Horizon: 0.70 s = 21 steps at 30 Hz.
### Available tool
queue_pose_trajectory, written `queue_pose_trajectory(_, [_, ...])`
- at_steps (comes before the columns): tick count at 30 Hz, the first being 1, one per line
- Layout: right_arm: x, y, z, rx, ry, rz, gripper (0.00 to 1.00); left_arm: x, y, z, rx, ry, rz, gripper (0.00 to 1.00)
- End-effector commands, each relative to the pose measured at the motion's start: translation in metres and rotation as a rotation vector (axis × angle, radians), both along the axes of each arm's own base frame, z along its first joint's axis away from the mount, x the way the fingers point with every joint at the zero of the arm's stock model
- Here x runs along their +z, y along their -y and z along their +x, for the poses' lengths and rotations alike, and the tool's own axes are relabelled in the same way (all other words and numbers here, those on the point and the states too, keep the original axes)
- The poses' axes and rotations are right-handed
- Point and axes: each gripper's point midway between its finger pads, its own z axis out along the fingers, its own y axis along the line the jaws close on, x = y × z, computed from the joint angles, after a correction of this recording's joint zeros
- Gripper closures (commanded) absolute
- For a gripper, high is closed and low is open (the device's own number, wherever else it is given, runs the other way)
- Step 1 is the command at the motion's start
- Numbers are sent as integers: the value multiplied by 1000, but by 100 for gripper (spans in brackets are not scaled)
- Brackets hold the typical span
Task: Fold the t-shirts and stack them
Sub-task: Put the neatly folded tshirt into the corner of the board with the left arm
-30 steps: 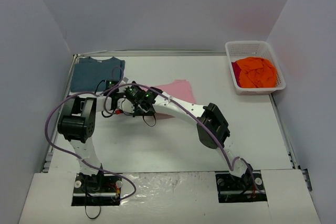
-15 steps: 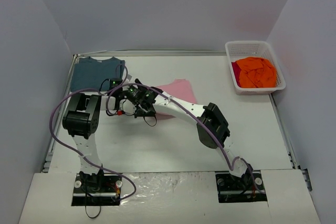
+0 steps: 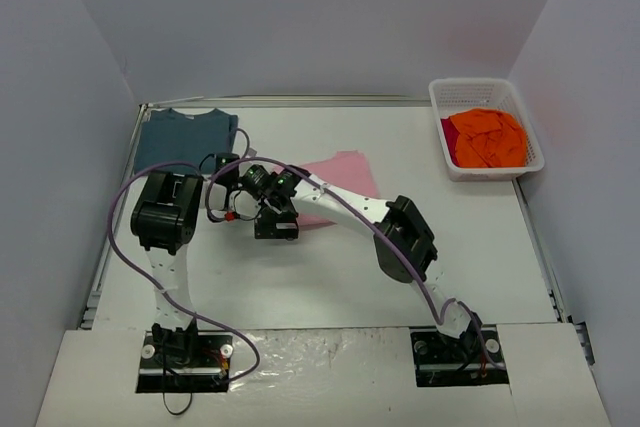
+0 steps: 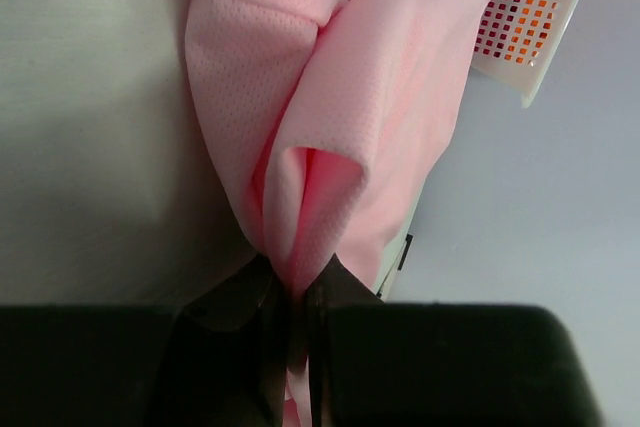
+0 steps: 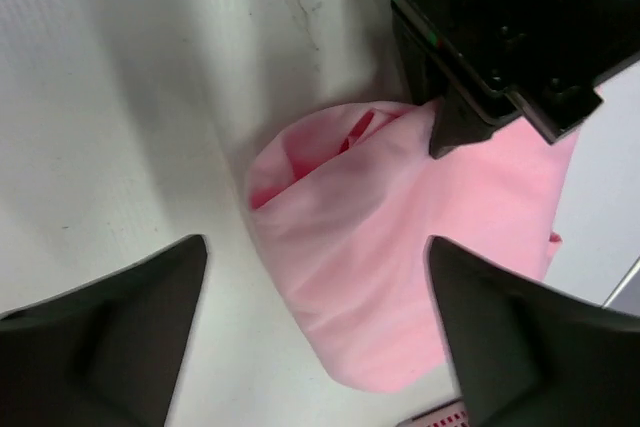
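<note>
A light pink t-shirt (image 3: pixel 340 175) lies mid-table, partly under both arms. My left gripper (image 4: pixel 297 285) is shut on a bunched fold of the pink t-shirt (image 4: pixel 340 97), and cloth rises out from between its jaws. My right gripper (image 5: pixel 315 247) stands open just above the pink t-shirt (image 5: pixel 370 267), holding nothing. In that view the left gripper (image 5: pixel 450 132) pinches the cloth at the upper right. From above, the left gripper (image 3: pixel 240 209) and right gripper (image 3: pixel 276 226) sit close together at the shirt's left end. A dark teal-blue t-shirt (image 3: pixel 180 137) lies flat at the far left. An orange t-shirt (image 3: pixel 487 137) is heaped in the basket.
A white mesh basket (image 3: pixel 478 87) stands at the far right corner, and the basket (image 4: pixel 540 17) also shows in the left wrist view. Grey walls close in the table on three sides. Purple cables loop round the left arm (image 3: pixel 160 217).
The left gripper has shut on the pink t-shirt's fold. The right gripper has opened and let the cloth go. The left arm's elbow has shifted right.
</note>
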Motion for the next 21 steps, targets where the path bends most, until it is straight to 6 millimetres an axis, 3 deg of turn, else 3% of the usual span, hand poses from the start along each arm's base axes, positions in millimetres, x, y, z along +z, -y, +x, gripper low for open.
queue_pose_trajectory(1, [23,0,-15,53,-24,33,2,24,16,7,-51,64,-44,98])
queue_pose_trajectory(3, [16,22,-33,90,-79,-2,0,26,14,8,-58,66,-41,98])
queue_pose_trajectory(4, [36,30,-44,111,-92,35,0,26,13,9,-62,62,-39,98])
queue_pose_trajectory(5, [25,49,-58,122,-137,-3,0,24,10,9,-76,75,-26,98])
queue_pose_trajectory(6, [29,58,-68,147,-167,6,0,27,9,11,-88,67,-12,98])
queue_pose_trajectory(7, [49,74,-71,142,-160,44,0,27,7,12,-99,65,4,98])
queue_pose_trajectory(8, [40,95,-78,134,-201,20,0,23,3,12,-129,89,47,98])
queue_pose_trajectory(9, [56,108,-82,145,-205,62,0,27,2,12,-155,64,73,98])
queue_pose_trajectory(10, [58,134,-66,79,-219,78,0,24,-3,15,-178,115,138,98])
queue_pose_trajectory(11, [55,153,-62,40,-232,78,0,16,-10,4,-192,36,190,98])
queue_pose_trajectory(13, [66,191,-38,-98,-202,110,0,25,-19,17,-221,109,292,98])
queue_pose_trajectory(15, [71,207,-37,-148,-224,147,0,22,-33,17,-223,73,400,98])
queue_pose_trajectory(16, [71,217,-36,-183,-230,170,0,34,-37,33,-230,136,439,98])
queue_pose_trajectory(18, [71,218,-45,-185,-267,226,0,33,-52,36,-244,116,543,98])
queue_pose_trajectory(19, [71,222,-45,-202,-278,244,0,52,-55,53,-225,170,573,98])
queue_pose_trajectory(21, [65,226,-47,-209,-300,257,0,56,-72,59,-220,149,666,98])
